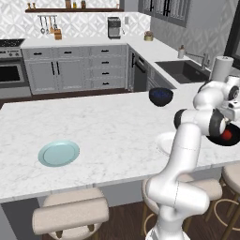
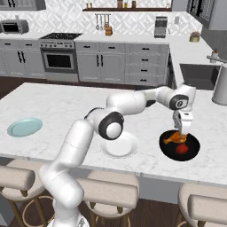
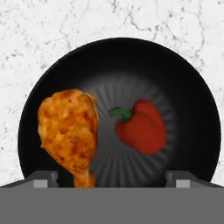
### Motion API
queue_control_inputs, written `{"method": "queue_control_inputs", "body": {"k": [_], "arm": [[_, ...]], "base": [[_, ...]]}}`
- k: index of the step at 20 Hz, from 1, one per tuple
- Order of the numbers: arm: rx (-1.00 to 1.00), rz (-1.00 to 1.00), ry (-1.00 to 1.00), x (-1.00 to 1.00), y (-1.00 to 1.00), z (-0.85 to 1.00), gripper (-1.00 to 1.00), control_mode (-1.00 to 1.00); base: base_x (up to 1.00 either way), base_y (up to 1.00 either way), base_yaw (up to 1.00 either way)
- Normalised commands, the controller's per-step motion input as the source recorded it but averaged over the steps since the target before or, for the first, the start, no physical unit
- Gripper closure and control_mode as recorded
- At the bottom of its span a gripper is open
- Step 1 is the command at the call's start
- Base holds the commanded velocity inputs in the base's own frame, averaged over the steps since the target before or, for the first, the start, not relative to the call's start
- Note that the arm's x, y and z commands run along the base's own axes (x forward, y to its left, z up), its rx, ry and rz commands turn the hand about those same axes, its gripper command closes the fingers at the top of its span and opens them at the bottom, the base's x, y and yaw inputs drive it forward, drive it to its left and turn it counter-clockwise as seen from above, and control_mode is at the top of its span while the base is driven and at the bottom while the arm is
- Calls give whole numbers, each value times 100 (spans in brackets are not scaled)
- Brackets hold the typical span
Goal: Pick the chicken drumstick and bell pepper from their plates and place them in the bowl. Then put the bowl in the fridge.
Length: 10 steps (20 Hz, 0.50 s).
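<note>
Jaws stand wide apart, empty, above the bowl (image 3: 118, 65) holding the drumstick (image 3: 70, 131) beside the pepper (image 3: 142, 127).

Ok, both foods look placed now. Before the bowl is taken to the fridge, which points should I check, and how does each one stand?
1. Chicken drumstick lies inside the bowl: ok.
2. Bell pepper lies inside the bowl, beside the drumstick: ok.
3. Gripper is open, its jaws wide apart with nothing clamped between them: ok.
4. Gripper is lined up on the bowl's rim for a grasp: not ok. It hangs over the bowl's middle, just above the drumstick.
5. Teal plate and white plate are both bare: ok.
6. Fridge door is open and the way there is free: cannot tell.
</note>
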Motion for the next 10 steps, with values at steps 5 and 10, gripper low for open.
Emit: {"method": "queue_control_inputs", "body": {"k": [5, 10], "arm": [[-8, -22, -21, -76, 74, 5, -100, -100], [-1, 9, 0, -5, 41, 4, -100, -100]], "base": [[0, 0, 0], [0, 0, 0]]}}
